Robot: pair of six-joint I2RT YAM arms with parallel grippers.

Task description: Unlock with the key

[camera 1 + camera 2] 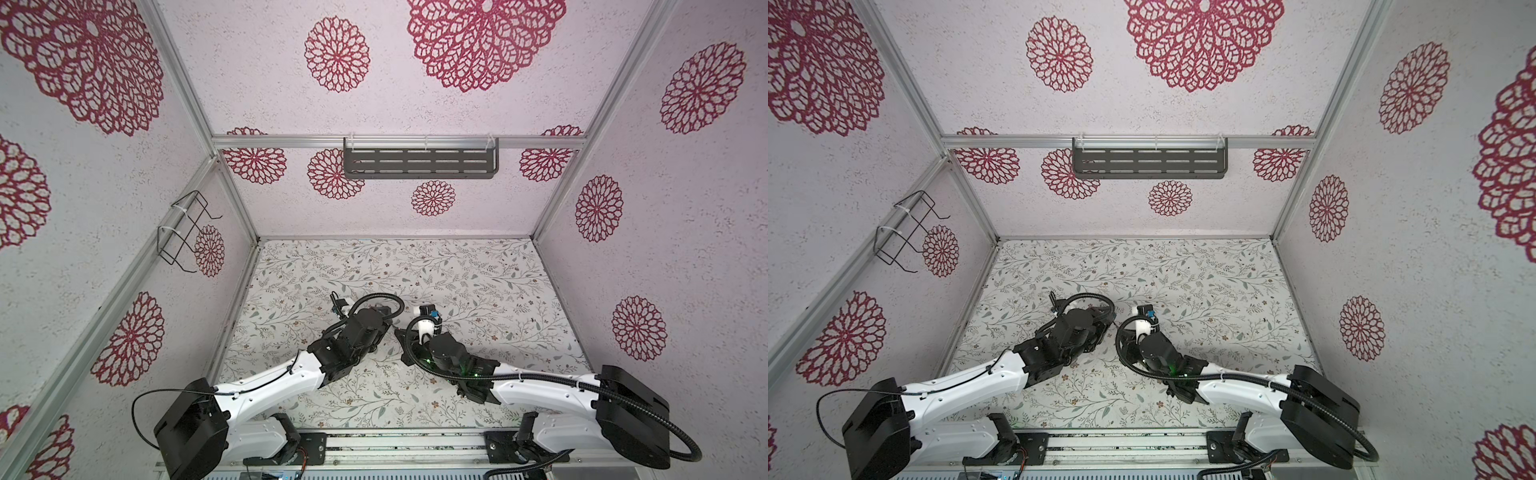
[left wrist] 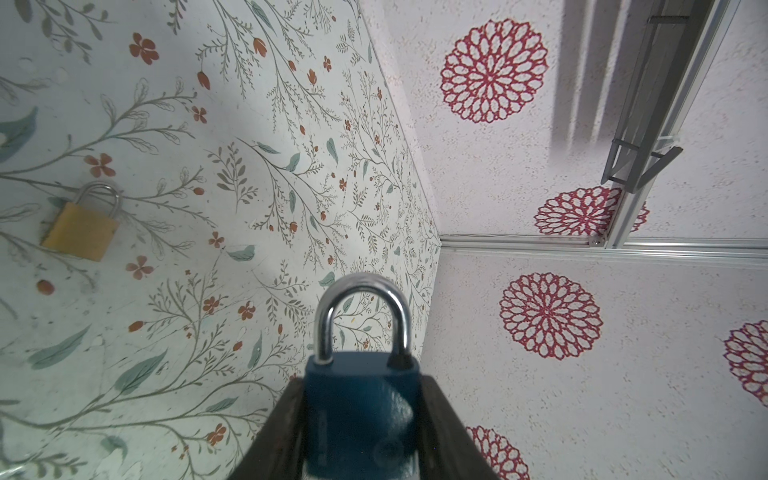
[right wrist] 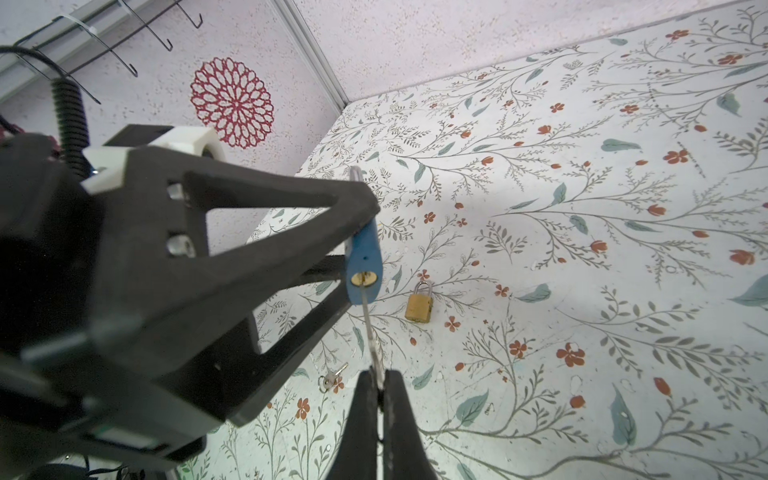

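The left gripper (image 2: 362, 380) clamps the blue padlock (image 2: 359, 415) above the table (image 3: 582, 249), keyhole (image 3: 365, 278) facing the right gripper (image 3: 379, 386). The right gripper pinches the key (image 3: 368, 324); its shaft points straight at the keyhole, tip at the slot. Depth unclear.

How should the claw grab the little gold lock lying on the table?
I'd pinch the gold lock by its brass body, across its straight sides, coming down from above. It lies flat on the table, and the thin round loop would likely slip.
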